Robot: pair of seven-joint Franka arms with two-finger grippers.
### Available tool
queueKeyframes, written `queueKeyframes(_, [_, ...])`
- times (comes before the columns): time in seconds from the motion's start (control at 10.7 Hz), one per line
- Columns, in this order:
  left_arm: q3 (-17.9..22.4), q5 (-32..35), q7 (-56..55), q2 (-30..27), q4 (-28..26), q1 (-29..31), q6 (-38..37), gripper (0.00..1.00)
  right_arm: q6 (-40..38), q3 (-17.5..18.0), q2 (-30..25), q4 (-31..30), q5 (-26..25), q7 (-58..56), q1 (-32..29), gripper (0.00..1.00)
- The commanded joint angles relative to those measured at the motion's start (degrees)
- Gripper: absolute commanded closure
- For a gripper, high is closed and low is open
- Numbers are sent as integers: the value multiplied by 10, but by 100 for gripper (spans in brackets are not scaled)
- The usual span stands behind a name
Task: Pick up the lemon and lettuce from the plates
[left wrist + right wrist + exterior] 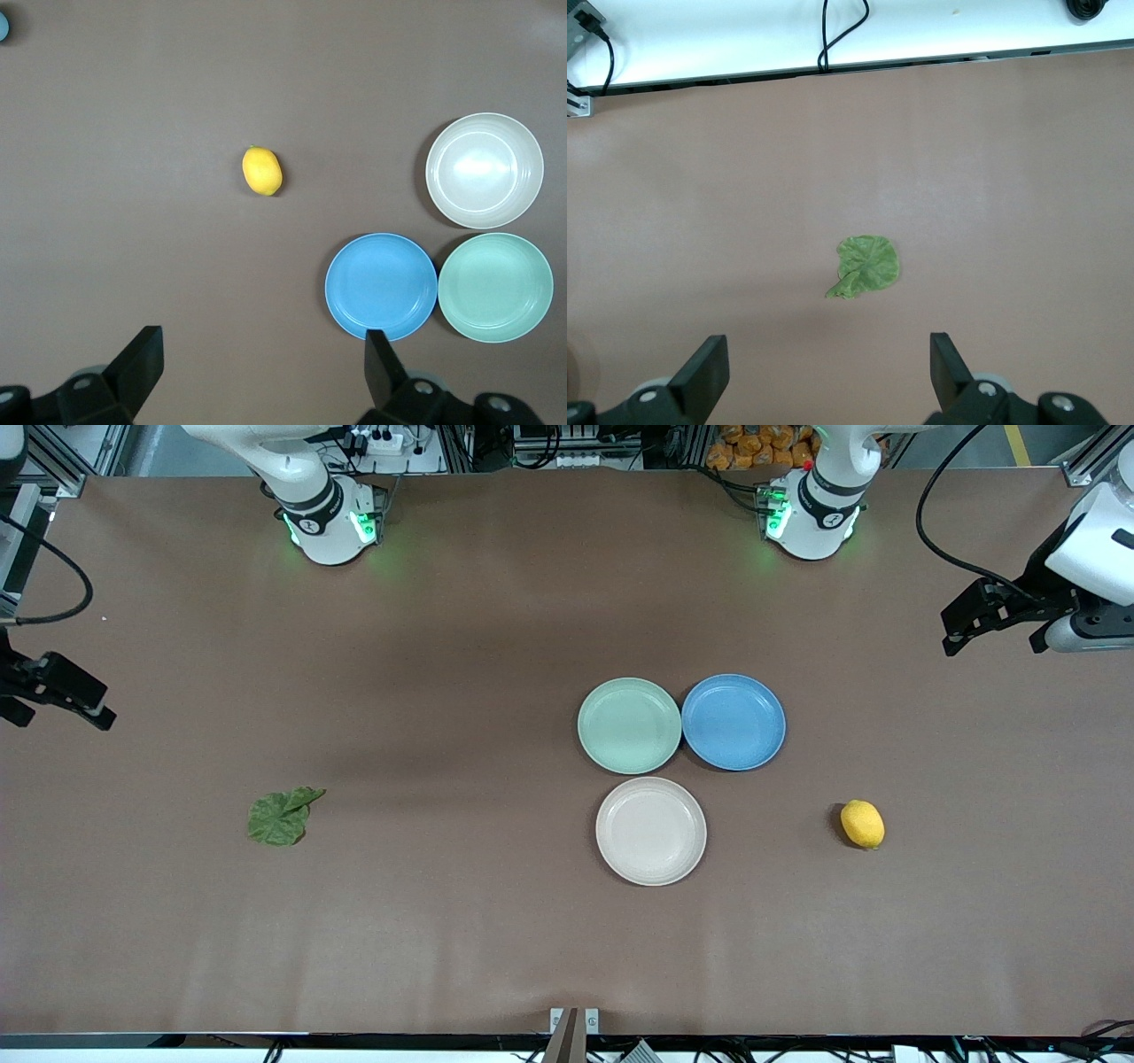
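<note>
The yellow lemon (862,824) (262,170) lies on the bare table, toward the left arm's end from the cream plate (651,831). The green lettuce (282,817) (867,265) lies flat on the table toward the right arm's end. The mint plate (629,725) and the cream plate (485,170) hold nothing. My left gripper (992,638) (263,354) hangs open over the table's left-arm end, holding nothing. My right gripper (58,717) (830,359) hangs open over the right arm's end, also holding nothing.
A blue plate (733,721) (381,286) with nothing on it touches the mint plate (495,287) on the side toward the left arm's end. The table's edge (850,69) with cables past it shows in the right wrist view.
</note>
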Motion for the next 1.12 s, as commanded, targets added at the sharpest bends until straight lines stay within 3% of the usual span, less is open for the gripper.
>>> queueKeyframes(0.0, [-1, -21, -2, 4, 9, 4, -2, 0, 1, -1, -19, -21, -8, 1, 2, 0])
queueKeyframes(0.28, [-1, -21, -1, 4, 7, 3, -9, 0, 6, -1, -50, -62, -2, 2, -5, 0])
queueKeyframes(1.03, [-1, -21, 0, 4, 6, 1, -11, 0, -79, 0, -49, -74, -5, 2, 6, 0])
